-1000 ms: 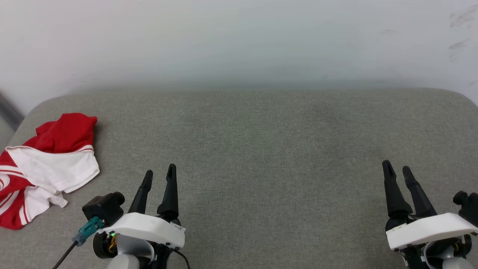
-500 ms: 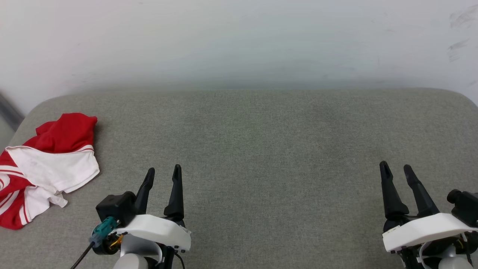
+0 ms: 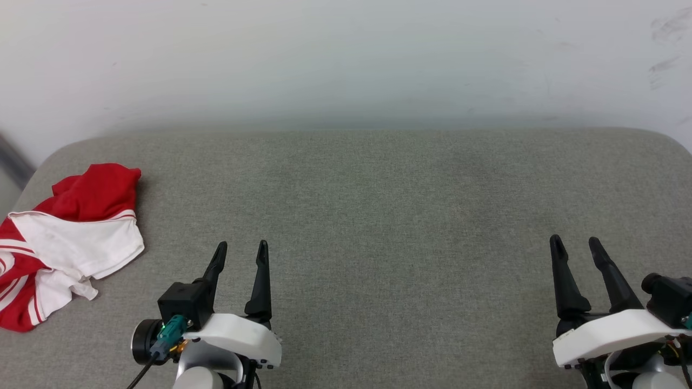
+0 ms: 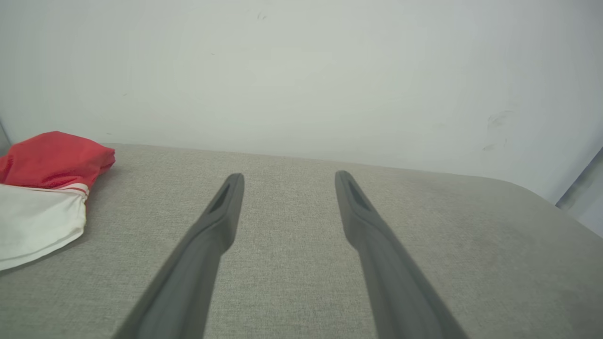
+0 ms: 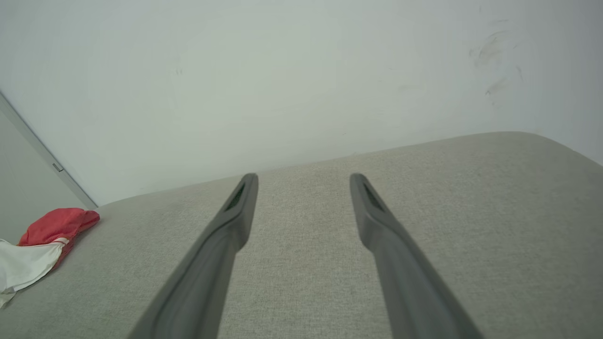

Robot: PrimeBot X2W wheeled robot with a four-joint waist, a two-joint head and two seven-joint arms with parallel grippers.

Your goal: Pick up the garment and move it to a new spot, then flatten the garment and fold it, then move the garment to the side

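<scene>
The garment (image 3: 70, 237) lies crumpled at the far left of the grey cushion, red with white sleeve parts and thin stripes. It also appears at the left edge of the left wrist view as the garment (image 4: 42, 188) and small at the lower left of the right wrist view as the garment (image 5: 42, 240). My left gripper (image 3: 241, 249) hovers open at the lower left, to the right of the garment and apart from it, nothing between its fingers. At the lower right my right gripper (image 3: 574, 243) stands open and empty, far from the cloth.
The grey fabric cushion (image 3: 378, 205) has rounded corners and ends at a white wall (image 3: 346, 59) behind. A dark cable (image 3: 141, 373) trails from the left wrist.
My left gripper has shifted to the right and a little toward the near edge, its wrist turning. The right gripper has barely moved. The garment lies as before.
</scene>
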